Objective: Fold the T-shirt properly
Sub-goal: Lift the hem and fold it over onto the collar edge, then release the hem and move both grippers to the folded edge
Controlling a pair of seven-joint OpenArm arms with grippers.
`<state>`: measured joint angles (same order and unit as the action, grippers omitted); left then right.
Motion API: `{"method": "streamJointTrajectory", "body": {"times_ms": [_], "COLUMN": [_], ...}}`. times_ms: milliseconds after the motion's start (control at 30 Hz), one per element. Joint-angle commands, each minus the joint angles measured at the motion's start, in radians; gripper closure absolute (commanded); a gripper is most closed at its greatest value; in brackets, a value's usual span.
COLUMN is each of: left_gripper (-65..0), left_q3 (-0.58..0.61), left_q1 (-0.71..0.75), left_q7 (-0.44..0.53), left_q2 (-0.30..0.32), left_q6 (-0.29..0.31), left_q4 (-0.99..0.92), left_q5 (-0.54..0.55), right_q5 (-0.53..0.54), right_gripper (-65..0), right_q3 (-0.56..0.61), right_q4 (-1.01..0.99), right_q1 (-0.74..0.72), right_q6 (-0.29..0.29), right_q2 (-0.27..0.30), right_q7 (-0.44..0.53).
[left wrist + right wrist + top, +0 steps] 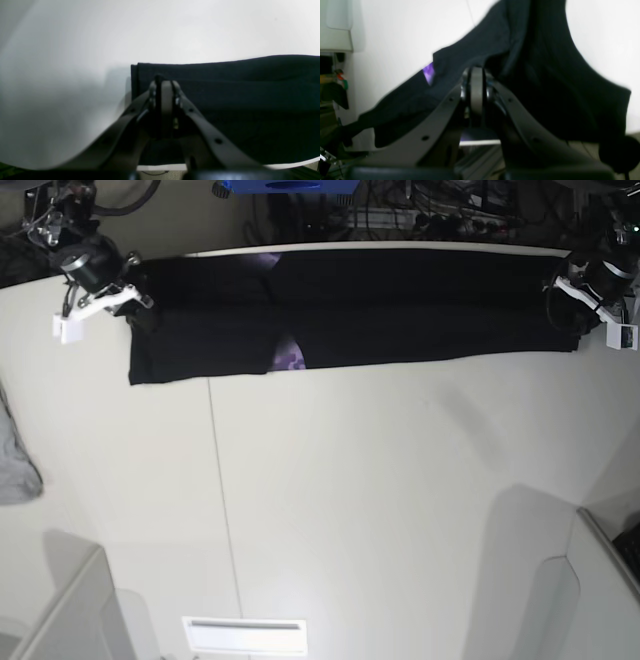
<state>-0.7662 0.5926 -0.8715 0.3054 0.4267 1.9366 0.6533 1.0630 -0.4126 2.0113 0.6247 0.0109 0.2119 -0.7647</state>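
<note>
Clamping one end of the T-shirt (350, 315), your right gripper (476, 72) is pinched tight on black fabric, which drapes up and over it, with a purple patch (429, 72) showing just beside the jaws. Your left gripper (163, 86) is likewise clenched on the shirt's opposite end. Between them the shirt lies stretched as a long folded band along the far edge of the white table (380, 500). A grey cloth (15, 465) sits at the table's side, well apart.
</note>
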Motion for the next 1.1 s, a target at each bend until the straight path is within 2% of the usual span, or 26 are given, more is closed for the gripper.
{"method": "streamJointTrajectory", "body": {"times_ms": [0, 67, 167, 267, 367, 500, 667, 967, 1000, 1067], "left_gripper": [0.0, 0.0, 0.0, 0.0, 0.0, 0.0, 0.0, 0.0, -1.6, -16.0], "left_q3": [-0.008, -0.008, -0.008, 0.001, 0.012, 0.037, 0.052, 0.053, 0.052, 0.049], "left_q1": [0.017, 0.023, 0.025, 0.045, 0.043, 0.043, 0.042, 0.042, 0.042, 0.042], "left_q7": [0.021, 0.021, 0.021, 0.021, 0.021, 0.021, 0.021, 0.021, 0.021, 0.021], "left_q2": [0.015, 0.015, 0.015, 0.013, 0.01, 0.005, -0.025, -0.025, -0.027, -0.028], "left_q6": [0.002, 0.002, 0.002, 0.002, 0.018, 0.056, 0.056, 0.054, 0.054, 0.054], "left_q4": [0.016, 0.016, 0.014, 0.014, 0.014, 0.008, 0.007, 0.007, 0.007, 0.007], "left_q5": [0.006, 0.006, 0.004, -0.046, -0.099, -0.162, -0.218, -0.278, -0.29, -0.3], "right_q5": [0.013, -0.007, -0.105, -0.175, -0.246, -0.252, -0.254, -0.254, -0.254, -0.254], "right_gripper": [0.0, 0.0, 0.0, 0.0, 0.0, 0.0, 0.0, 0.0, -3.8, -15.0], "right_q3": [-0.009, -0.009, -0.004, -0.007, -0.001, -0.001, -0.001, -0.007, -0.007, -0.007], "right_q4": [0.019, 0.019, 0.016, 0.016, 0.015, 0.013, 0.003, -0.002, -0.002, -0.002], "right_q1": [0.007, 0.014, 0.017, 0.019, 0.017, 0.017, 0.016, 0.028, 0.031, 0.031], "right_q6": [-0.006, -0.006, -0.006, -0.01, -0.012, -0.012, -0.012, -0.012, -0.012, -0.012], "right_q2": [0.011, 0.011, 0.007, -0.039, -0.055, -0.068, -0.068, -0.068, -0.07, -0.07], "right_q7": [0.017, 0.017, 0.017, 0.017, 0.017, 0.015, 0.011, 0.009, 0.009, 0.011]}}
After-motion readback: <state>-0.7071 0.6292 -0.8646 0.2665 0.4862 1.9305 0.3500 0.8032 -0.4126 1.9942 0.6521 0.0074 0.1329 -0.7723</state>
